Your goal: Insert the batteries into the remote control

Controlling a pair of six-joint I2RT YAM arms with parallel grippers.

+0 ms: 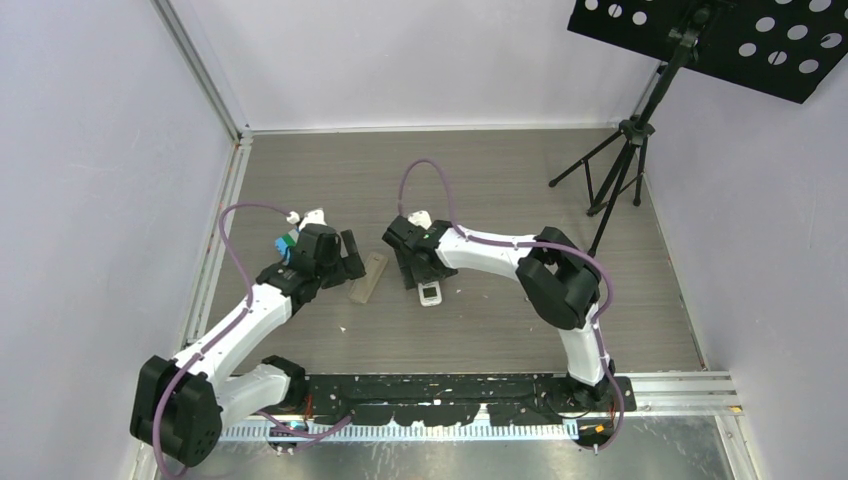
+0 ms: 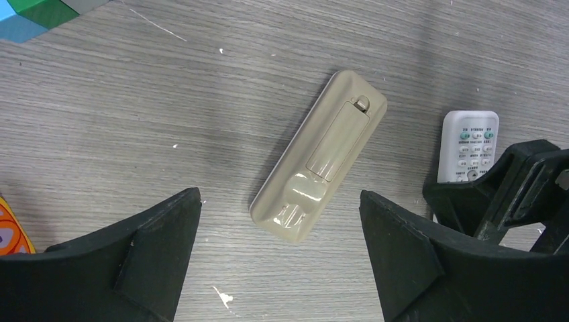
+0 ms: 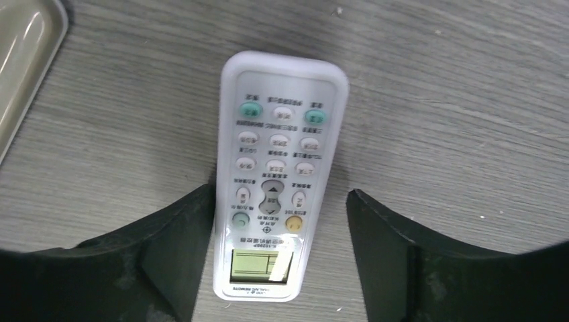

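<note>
- The right fingers (image 3: 174,241) are spread wide and straddle the remote control (image 3: 282,134) near its screen end. One pad is just beside the remote's long edge, and whether it touches cannot be told. The other pad stands clear of the opposite edge.
- The remote control lies flat on the desk (image 3: 456,100), buttons and little screen up, so its battery recess is underneath and out of sight.
- The left fingers (image 2: 154,235) are also parted, holding nothing. They hover over a tan bar (image 2: 322,157) that lies at a slant on the desk, just beside the remote.
- The batteries do not show in any view, so their place cannot be told.
- Judged from this, the step in hand is taking hold of the remote; nothing has been loaded yet.
- The next move seems to call for the right fingers to close squarely across the remote's width. They would then lift it and turn it back-up to expose the recess.
- The glossy shell may slip if it is pinched near one end only.
</note>
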